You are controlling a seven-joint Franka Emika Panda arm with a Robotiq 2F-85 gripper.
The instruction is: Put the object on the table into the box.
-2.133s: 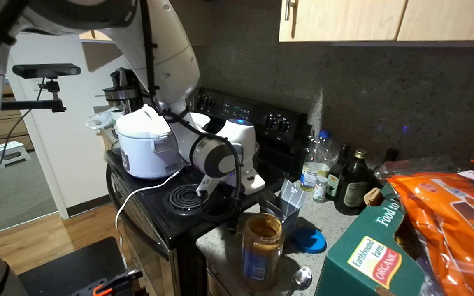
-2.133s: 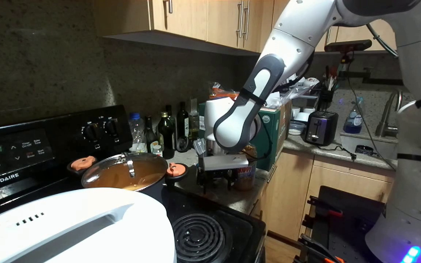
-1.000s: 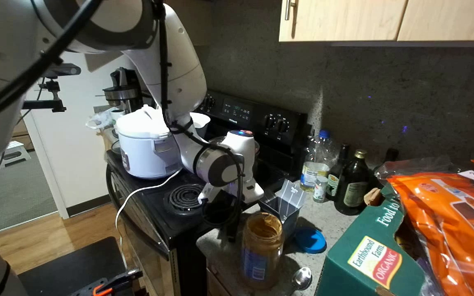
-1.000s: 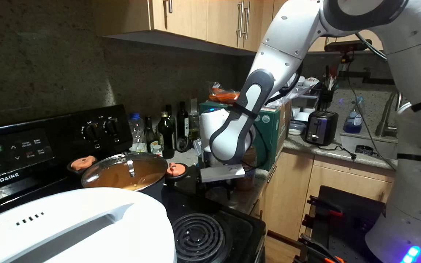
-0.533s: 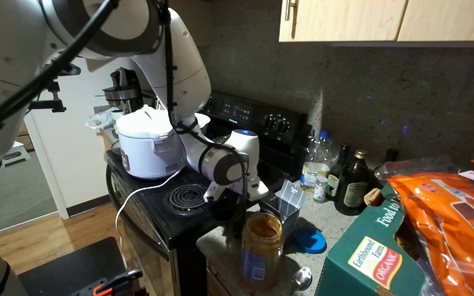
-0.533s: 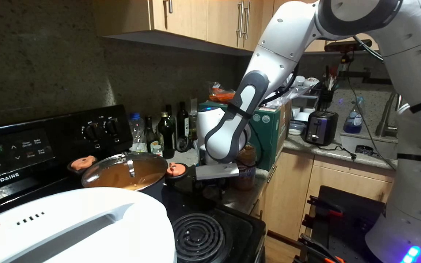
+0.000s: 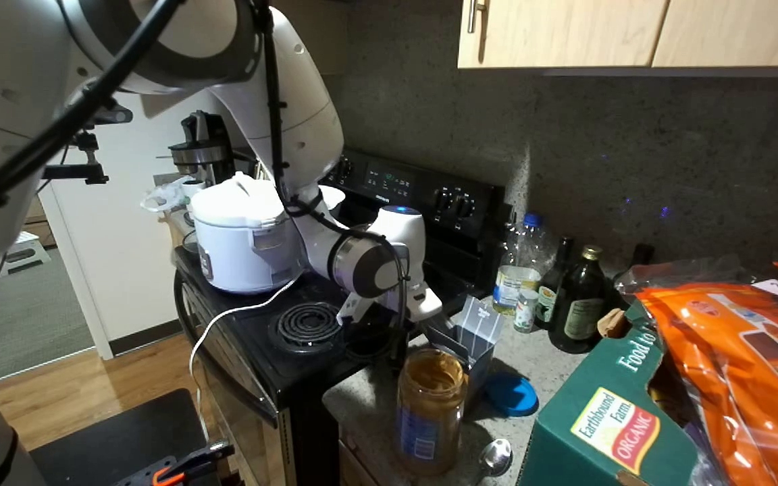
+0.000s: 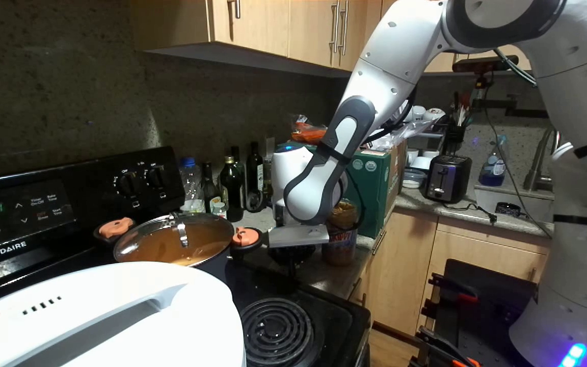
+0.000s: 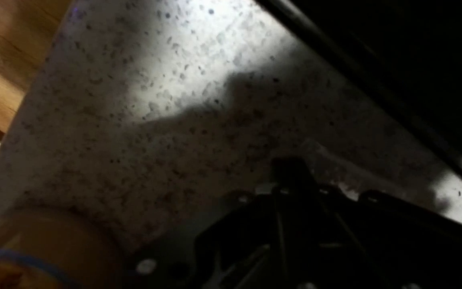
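1. The black two-fingered tool (image 9: 291,166) is held low over the speckled grey stone desk (image 9: 146,152); its fingers appear to be brought together, and whether anything is pinched between them cannot be told.
2. The task's object cannot be identified for certain; a translucent plastic strip (image 9: 347,174) with reddish marks is seen right beside the fingertips, toward the black electric stove (image 7: 247,344), partly covered by the tool.
3. An open clear jar of brown peanut butter (image 7: 431,418) is stood upright on the desk, near the tool but apart from its fingertips.
4. In an exterior view, a small dark-grey open carton (image 7: 481,325) is seen behind the jar; whether it is touched by the tool cannot be told.
5. A large green cardboard box (image 7: 595,374) is set well apart from the tool, beyond a round blue plastic lid (image 7: 512,394).
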